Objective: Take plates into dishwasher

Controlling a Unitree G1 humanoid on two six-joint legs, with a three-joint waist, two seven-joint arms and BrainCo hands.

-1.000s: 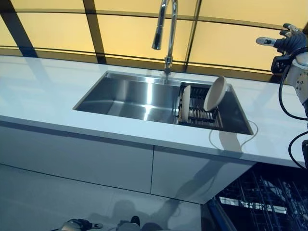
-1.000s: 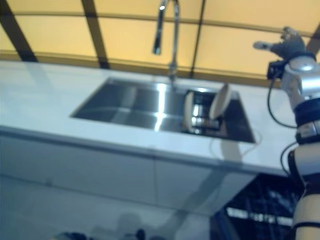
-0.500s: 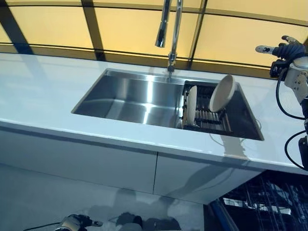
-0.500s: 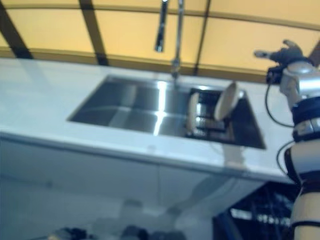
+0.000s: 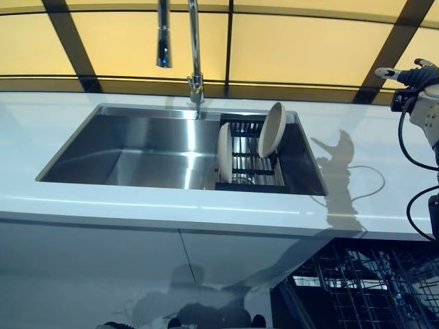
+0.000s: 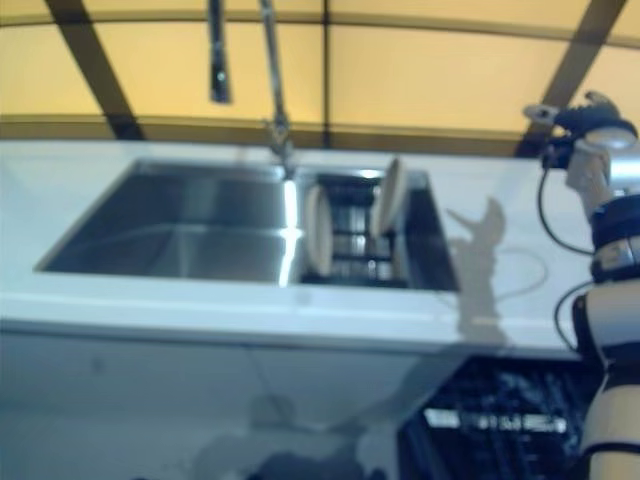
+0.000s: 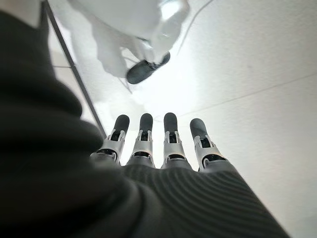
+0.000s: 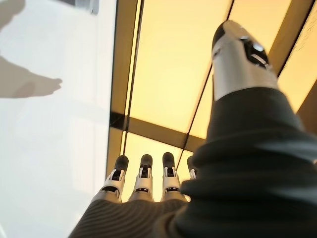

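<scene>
Plates — two of them, both pale — stand on edge in a dark slatted rack (image 5: 248,164) set in the right end of the steel sink (image 5: 137,147); neither is in the dishwasher. Nearest of all, at the lower right below the worktop (image 5: 370,205) edge, the dishwasher rack (image 5: 357,284) shows as dark wire, with nothing pale visible in it. White cabinet fronts (image 5: 89,253) run along under the worktop to its left. The left hand (image 7: 163,144) shows only in its own wrist view, low over a pale floor, fingers straight and apart, holding nothing. In the sink rack, the near plate (image 5: 225,152) stands almost upright at the rack's left side, and the far plate (image 5: 272,129) leans back toward the right behind it, well apart from the first. Beyond the sink, one chrome tap (image 5: 185,48) rises from the back rim, against amber wall panels (image 5: 295,48) split by dark bars. The right hand (image 5: 410,74) is raised at the far right, above the worktop's back edge and well away from the plates, fingers straight and spread, empty.

Compared with half a second ago, sink, tap and plates all sit further left in the head views and more of the dishwasher rack shows — the camera has swung, the things have not shifted. The right hand holds about the same raised pose.
</scene>
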